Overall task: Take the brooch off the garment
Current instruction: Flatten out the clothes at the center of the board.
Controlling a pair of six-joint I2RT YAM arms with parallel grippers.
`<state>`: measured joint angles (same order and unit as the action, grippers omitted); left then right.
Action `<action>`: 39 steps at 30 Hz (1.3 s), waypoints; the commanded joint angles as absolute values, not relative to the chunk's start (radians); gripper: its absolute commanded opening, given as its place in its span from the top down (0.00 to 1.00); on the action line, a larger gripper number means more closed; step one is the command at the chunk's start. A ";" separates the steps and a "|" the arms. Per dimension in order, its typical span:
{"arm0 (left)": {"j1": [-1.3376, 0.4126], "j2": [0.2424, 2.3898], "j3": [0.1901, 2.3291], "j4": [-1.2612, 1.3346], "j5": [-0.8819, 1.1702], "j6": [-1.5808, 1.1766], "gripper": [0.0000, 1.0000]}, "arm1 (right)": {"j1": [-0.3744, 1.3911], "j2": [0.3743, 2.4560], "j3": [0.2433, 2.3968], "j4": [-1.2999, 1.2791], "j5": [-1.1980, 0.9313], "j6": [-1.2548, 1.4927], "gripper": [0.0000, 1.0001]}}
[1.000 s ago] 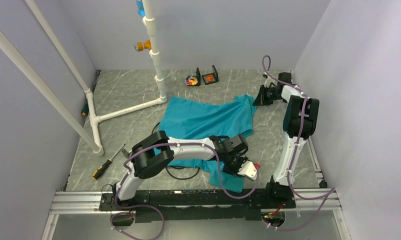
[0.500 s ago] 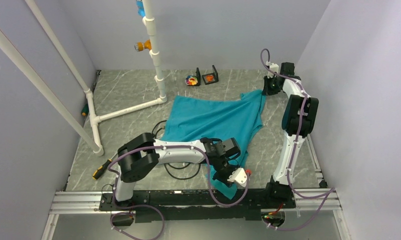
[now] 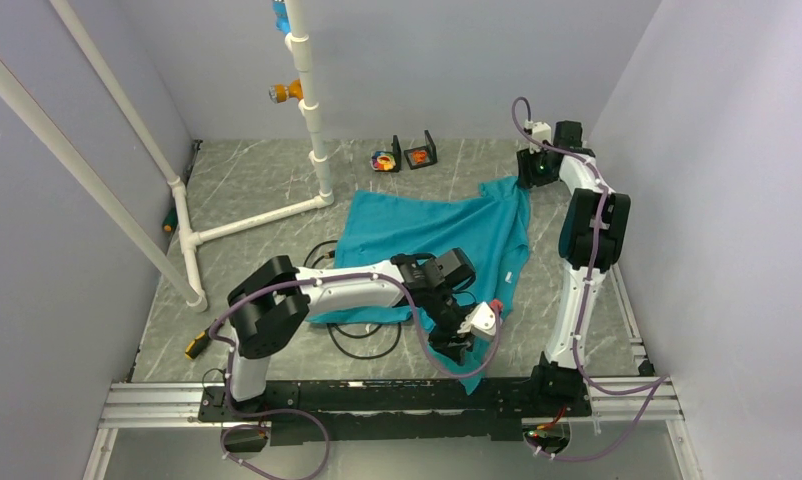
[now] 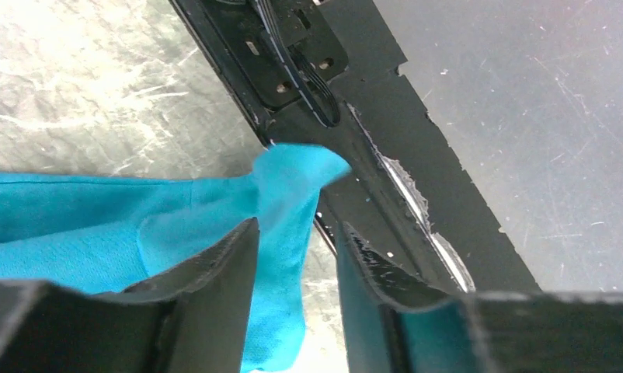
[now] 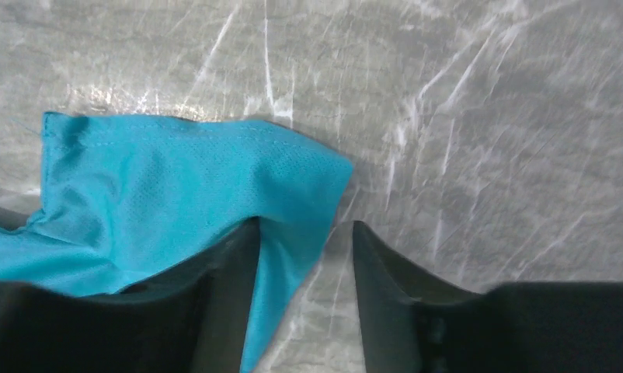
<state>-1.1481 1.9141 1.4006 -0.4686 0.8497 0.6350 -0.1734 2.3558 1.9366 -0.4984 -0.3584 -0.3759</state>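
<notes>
The garment [image 3: 417, 235] is a teal T-shirt spread on the marble table from the back right corner to the near hem. My left gripper [image 3: 455, 345] is at the near hem by the front rail. In the left wrist view its jaws [image 4: 297, 229] stand apart, with a fold of the garment [image 4: 99, 225] lying loose between them. My right gripper [image 3: 533, 176] is at the far right corner. Its jaws [image 5: 304, 225] are also apart, over the tip of the garment [image 5: 161, 186]. The brooch is hidden.
A white pipe frame [image 3: 312, 110] stands at the back left. A screwdriver [image 3: 212, 335] lies at the near left, and a black cable [image 3: 357, 345] loops under the shirt. Small black stands [image 3: 420, 153] and a small multicoloured piece [image 3: 382, 160] sit at the back. The black rail [image 4: 355, 116] runs along the front.
The shirt has been drawn out longer between the arms. The right gripper carried its corner further back. Both grippers' jaws, shut a moment ago, now stand apart.
</notes>
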 commanded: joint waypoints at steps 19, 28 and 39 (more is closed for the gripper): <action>-0.521 1.710 1.284 -0.633 0.519 0.638 0.49 | -0.202 2.125 1.704 -0.585 -0.559 -0.333 0.61; -0.503 1.578 1.049 -0.658 0.346 0.822 0.38 | -0.172 2.131 1.568 -0.562 -0.564 -0.360 0.59; -0.426 1.585 0.949 -0.621 0.248 0.871 0.82 | -0.146 2.326 1.842 -0.615 -0.395 -0.360 0.65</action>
<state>-0.4656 1.6009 0.9531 -0.6418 0.3119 0.8299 -0.1585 2.2345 1.7111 -0.6056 -0.5045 -0.3508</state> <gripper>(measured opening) 0.222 0.361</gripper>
